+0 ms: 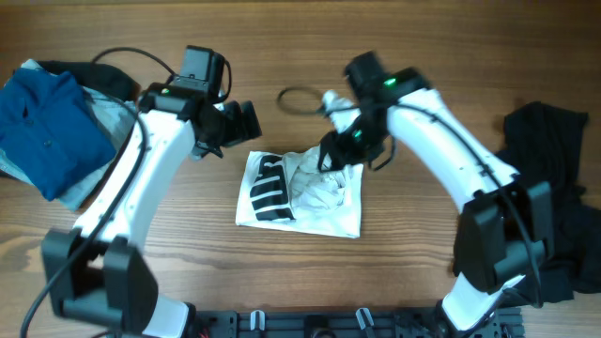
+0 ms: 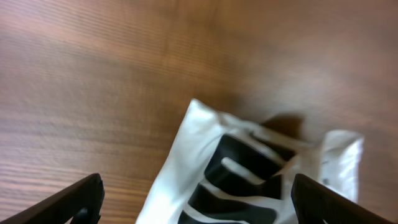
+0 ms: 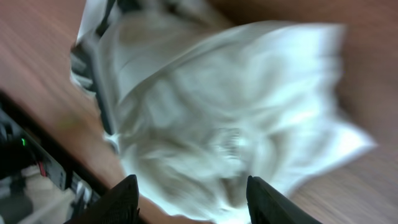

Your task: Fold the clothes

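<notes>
The white T-shirt [image 1: 310, 202] is seen mid-table, roughly squared, right half rumpled: folding is unfinished. The left claw [image 1: 246, 122] is spread wide, empty; the right claw [image 1: 336, 155] is parted over the rumples, a grip cannot be told. The black garment [image 1: 549, 141], right, is left unfolded.

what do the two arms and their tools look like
The left arm and right arm have smooth white links, black joints and black bases. A small green light glows near each wrist. Thin black cables run along them. The left tool and right tool each have two plain black fingers.
</notes>
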You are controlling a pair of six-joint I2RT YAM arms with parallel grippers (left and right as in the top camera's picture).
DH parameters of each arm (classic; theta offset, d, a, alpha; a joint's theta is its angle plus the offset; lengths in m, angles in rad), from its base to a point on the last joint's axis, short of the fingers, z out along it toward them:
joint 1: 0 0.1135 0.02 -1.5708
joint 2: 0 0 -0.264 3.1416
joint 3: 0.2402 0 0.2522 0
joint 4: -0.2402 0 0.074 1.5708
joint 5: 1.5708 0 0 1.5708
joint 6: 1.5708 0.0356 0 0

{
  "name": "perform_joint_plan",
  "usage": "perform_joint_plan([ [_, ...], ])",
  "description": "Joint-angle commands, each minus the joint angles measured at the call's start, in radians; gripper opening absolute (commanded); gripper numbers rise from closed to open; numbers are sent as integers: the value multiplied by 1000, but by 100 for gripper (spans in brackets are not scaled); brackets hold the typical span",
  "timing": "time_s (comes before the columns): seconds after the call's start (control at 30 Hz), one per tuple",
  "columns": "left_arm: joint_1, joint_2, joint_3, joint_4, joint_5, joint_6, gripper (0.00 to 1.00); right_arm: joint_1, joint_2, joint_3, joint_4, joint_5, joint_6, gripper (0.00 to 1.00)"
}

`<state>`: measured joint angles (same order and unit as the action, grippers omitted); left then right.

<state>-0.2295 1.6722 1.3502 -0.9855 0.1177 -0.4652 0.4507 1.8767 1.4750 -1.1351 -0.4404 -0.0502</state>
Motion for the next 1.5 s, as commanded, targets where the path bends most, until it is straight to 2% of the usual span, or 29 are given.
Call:
perform_joint_plan([
  [0.0,3,87,-10,-33,50,12,98,64,-20,-76,31,62,35,57],
  [0.1,1,141,-11,-42,105,13,98,74,-20,-140,61,64,69,54],
  [0.13,-4,158,-11,-42,121,13,98,74,-20,-161,68,72,80,43],
  [0.17,-11,172,-11,-40,120,13,97,74,-20,-179,69,80,81,20],
  [0.2,-27,193,-11,-40,117,13,97,73,-20,-201,50,161,167,4],
  [0.3,-51,230,-11,-41,116,13,96,67,-20,-209,-14,417,452,4],
  [0.4,-78,267,-33,-17,86,12,96,64,-20,-209,-53,552,618,5],
  [0.5,-95,301,-80,10,83,12,95,64,-20,-209,-107,562,626,21],
  [0.6,-95,304,-105,48,84,12,95,64,-20,-209,-169,575,629,24],
  [0.67,-96,304,-105,59,84,12,95,64,-24,-209,-174,554,619,24],
  [0.7,-96,304,-105,61,84,12,95,64,-36,-206,-170,525,570,24],
  [0.83,-96,304,-105,58,84,12,95,64,-179,-148,-157,506,487,24],
  [0.93,-96,304,-105,58,84,12,96,64,-278,-145,-69,419,296,41],
  [0.97,-96,304,-105,58,84,12,96,64,-281,-145,-56,384,254,41],
  [1.2,-96,304,-105,58,84,12,96,104,-172,-162,-16,206,113,44],
  [1.47,-96,304,-105,58,83,12,97,125,-35,-172,-13,206,110,44],
])
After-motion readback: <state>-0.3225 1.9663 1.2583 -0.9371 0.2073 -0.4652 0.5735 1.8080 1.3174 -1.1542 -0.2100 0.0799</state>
